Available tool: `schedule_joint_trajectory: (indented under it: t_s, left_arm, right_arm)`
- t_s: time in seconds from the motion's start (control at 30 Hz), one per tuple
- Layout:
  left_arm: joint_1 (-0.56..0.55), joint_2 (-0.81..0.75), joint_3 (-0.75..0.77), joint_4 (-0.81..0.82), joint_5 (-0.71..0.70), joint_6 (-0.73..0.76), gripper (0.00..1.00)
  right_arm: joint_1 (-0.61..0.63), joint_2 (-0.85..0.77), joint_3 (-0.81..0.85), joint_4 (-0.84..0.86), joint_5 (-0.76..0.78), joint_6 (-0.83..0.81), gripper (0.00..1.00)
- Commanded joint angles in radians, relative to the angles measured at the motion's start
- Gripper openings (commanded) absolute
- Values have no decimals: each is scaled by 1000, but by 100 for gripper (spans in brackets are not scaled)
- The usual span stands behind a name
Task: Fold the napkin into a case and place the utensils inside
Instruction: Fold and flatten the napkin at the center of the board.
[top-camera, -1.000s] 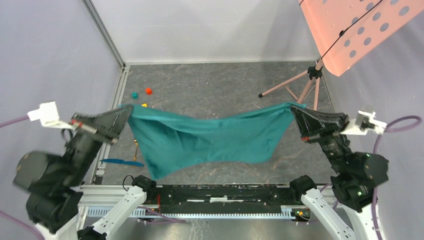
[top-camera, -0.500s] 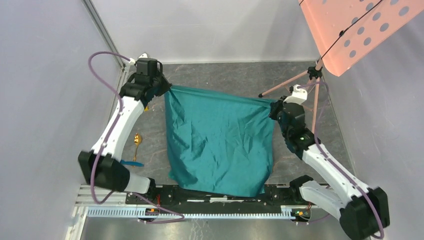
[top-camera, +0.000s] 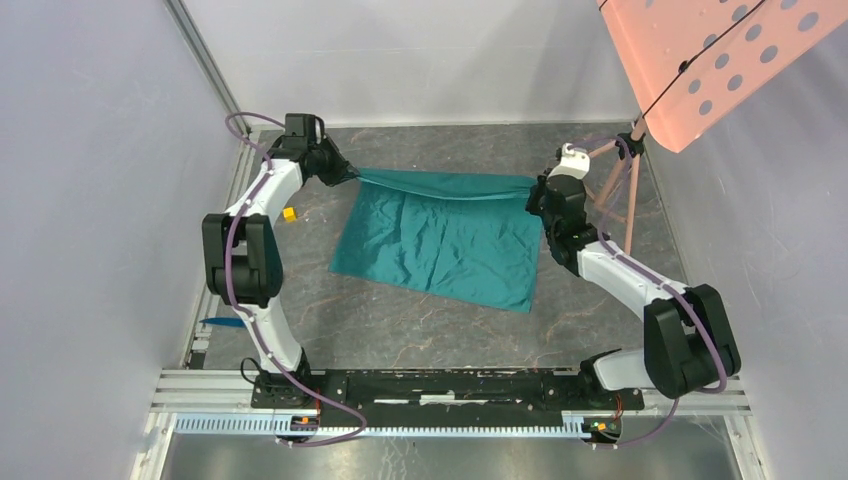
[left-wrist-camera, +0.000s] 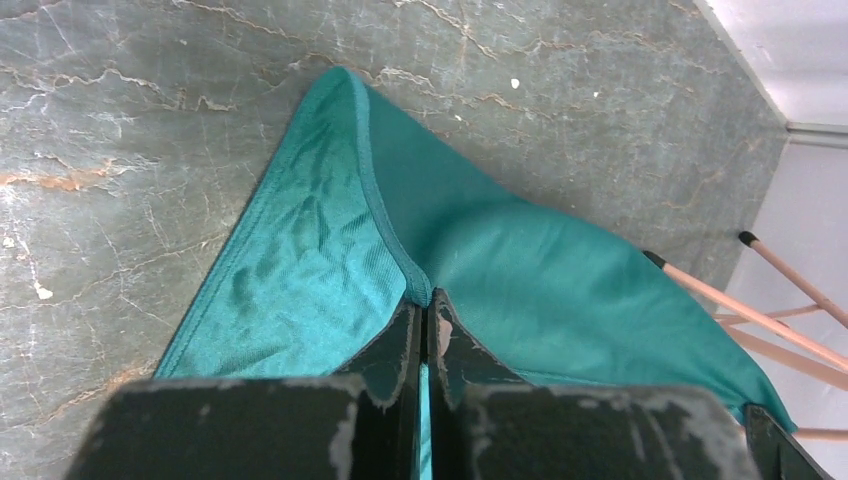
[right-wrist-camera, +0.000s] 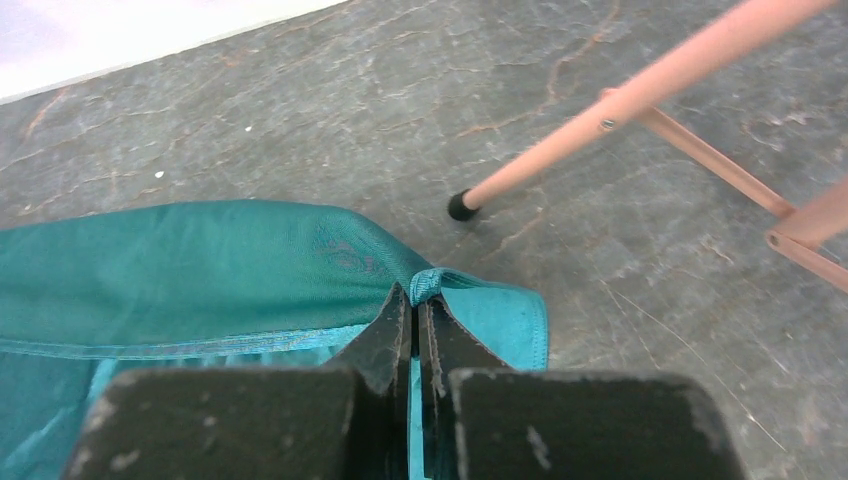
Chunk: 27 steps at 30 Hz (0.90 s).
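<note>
The teal-green napkin (top-camera: 440, 238) lies spread on the marble table, its far edge lifted taut between my two grippers. My left gripper (top-camera: 350, 176) is shut on its far left corner (left-wrist-camera: 400, 250). My right gripper (top-camera: 535, 190) is shut on its far right corner (right-wrist-camera: 425, 283). The near edge rests flat on the table. The blue utensil (top-camera: 222, 322) shows partly at the left edge, behind the left arm. The gold spoon is hidden. No folded case is in view.
A yellow cube (top-camera: 288, 213) sits by the left arm. A pink stand (top-camera: 610, 160) with tripod legs (right-wrist-camera: 600, 125) is at the far right, one foot close to my right gripper. Grey walls enclose the table on three sides.
Both grippers have lowered the napkin's corners from high in the air towards the table; the cloth went from hanging in the air to lying spread on the table.
</note>
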Motion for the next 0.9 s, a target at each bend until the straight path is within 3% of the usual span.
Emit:
schedule_joint_trajectory:
  t_s: [0.0,0.17,0.37,0.53,0.87]
  left_arm:
    - [23,-15,31,-12,81,60,2]
    - [29,-30,7,-162,71,155,2]
    - [29,-154,-205,-202,26,216,2]
    - [30,-184,-302,-225,-3,261,2]
    - [28,-196,-347,-265,-67,291,2]
  right_arm:
    - [-4,23,82,3,-119,-30,0]
    - [-4,-41,29,-116,-253,-31,0]
    - [-4,-196,-130,-221,-404,-24,0]
    - [-4,-289,-220,-271,-449,-35,0]
    - [-4,-373,-329,-323,-518,-14,0]
